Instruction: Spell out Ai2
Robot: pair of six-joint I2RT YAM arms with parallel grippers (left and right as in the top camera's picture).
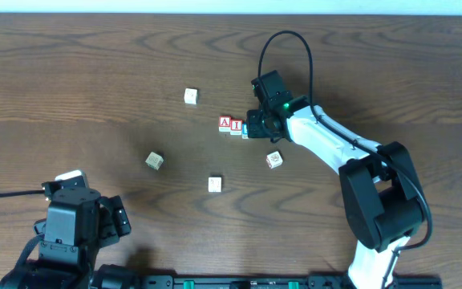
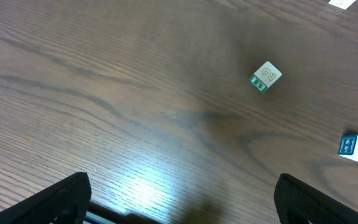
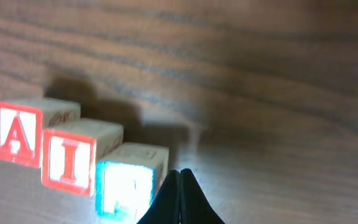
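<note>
Looking light and rigid, the A block [image 3: 17, 134], I block [image 3: 70, 163] and blue block [image 3: 124, 190] suit pinching across opposite flat sides; right fingers [image 3: 173, 200] are pressed together, left fingers [image 2: 61, 199] spread apart.

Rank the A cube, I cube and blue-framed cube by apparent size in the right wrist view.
1. blue-framed cube and I cube: about alike, nearest the camera.
2. A cube: looks slightly smaller, but it sits farther off, so likely the same size.
</note>
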